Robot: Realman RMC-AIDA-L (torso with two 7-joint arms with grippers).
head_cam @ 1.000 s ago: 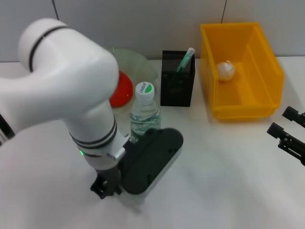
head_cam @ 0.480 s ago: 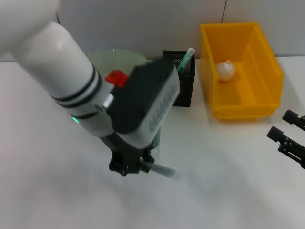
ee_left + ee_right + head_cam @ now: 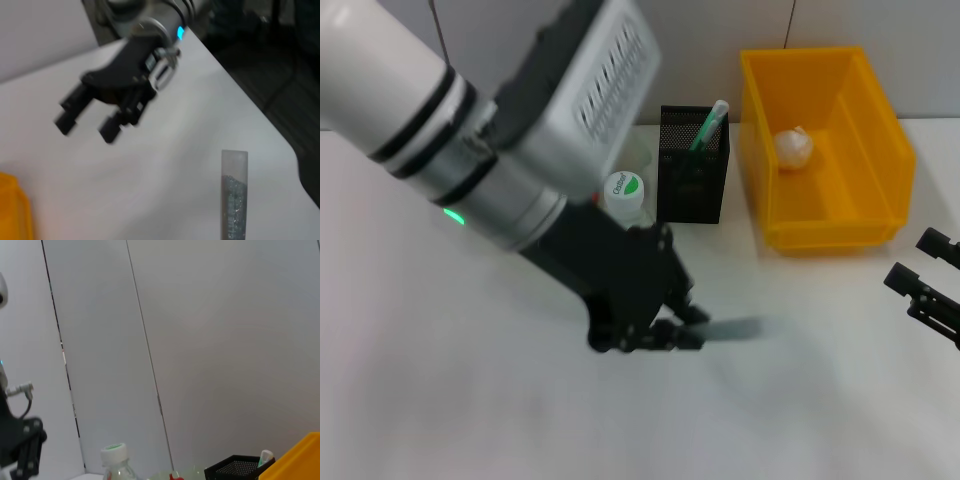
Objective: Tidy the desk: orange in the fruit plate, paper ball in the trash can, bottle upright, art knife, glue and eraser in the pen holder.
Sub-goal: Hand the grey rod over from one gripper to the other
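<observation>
My left gripper (image 3: 688,328) hangs over the middle of the table, shut on a slim grey stick (image 3: 735,328) that points to the right. I cannot tell whether it is the art knife or the glue. The stick also shows in the left wrist view (image 3: 234,195). The water bottle (image 3: 623,195) stands upright behind the left arm. The black mesh pen holder (image 3: 693,180) holds a green pen. The paper ball (image 3: 793,147) lies in the yellow bin (image 3: 880,150). My right gripper (image 3: 923,282) is open and parked at the table's right edge. The fruit plate and the orange are mostly hidden in the head view.
The right wrist view shows the bottle (image 3: 116,460), the pen holder (image 3: 235,467), a corner of the yellow bin (image 3: 302,457) and a bit of red (image 3: 172,476) low in the frame. The left wrist view shows the right gripper (image 3: 90,120) and the table's edge (image 3: 280,135).
My left arm has risen from the table's front and swung to the right, carrying the grey stick. It now covers most of the plate and the orange. The right arm has not moved.
</observation>
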